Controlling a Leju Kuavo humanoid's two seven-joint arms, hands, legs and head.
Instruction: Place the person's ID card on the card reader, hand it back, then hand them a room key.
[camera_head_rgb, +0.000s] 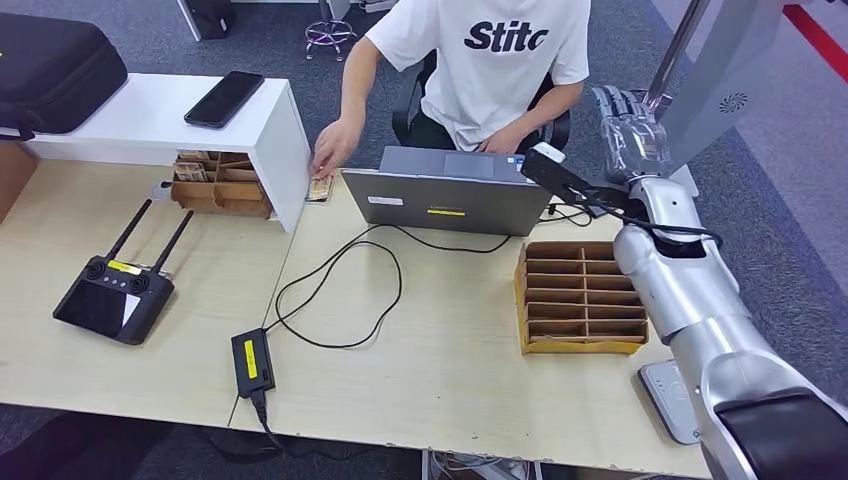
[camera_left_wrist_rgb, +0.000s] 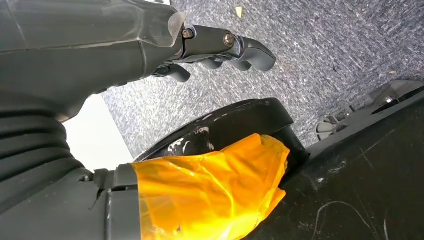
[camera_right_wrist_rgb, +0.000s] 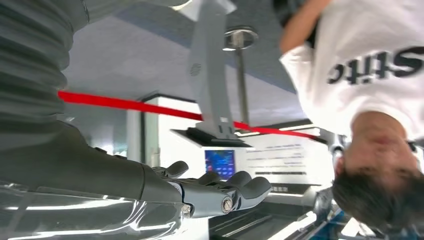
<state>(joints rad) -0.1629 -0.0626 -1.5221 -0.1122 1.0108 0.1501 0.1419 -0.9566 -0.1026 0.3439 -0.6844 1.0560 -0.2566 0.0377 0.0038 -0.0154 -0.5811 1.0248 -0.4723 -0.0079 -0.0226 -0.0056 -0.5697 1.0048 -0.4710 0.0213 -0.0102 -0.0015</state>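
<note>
The left hand (camera_left_wrist_rgb: 220, 47) hangs by the robot's side over the carpet, fingers nearly straight and holding nothing, since this step seems to need only one arm. At the far side of the desk (camera_head_rgb: 440, 360) the person's hand (camera_head_rgb: 335, 148) rests on a card (camera_head_rgb: 320, 188) beside the white shelf (camera_head_rgb: 150, 120), likely the ID being picked up to offer. The right hand (camera_head_rgb: 628, 125) is raised at far right, fingers loosely apart and empty, apparently waiting to receive it; the reader (camera_head_rgb: 668, 398) lies at the near right edge.

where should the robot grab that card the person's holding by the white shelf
The card lies flat on the table at the white shelf's foot, with the person's hand on its far edge. Probably pinch the near free edge, coming from the robot's side.
</note>
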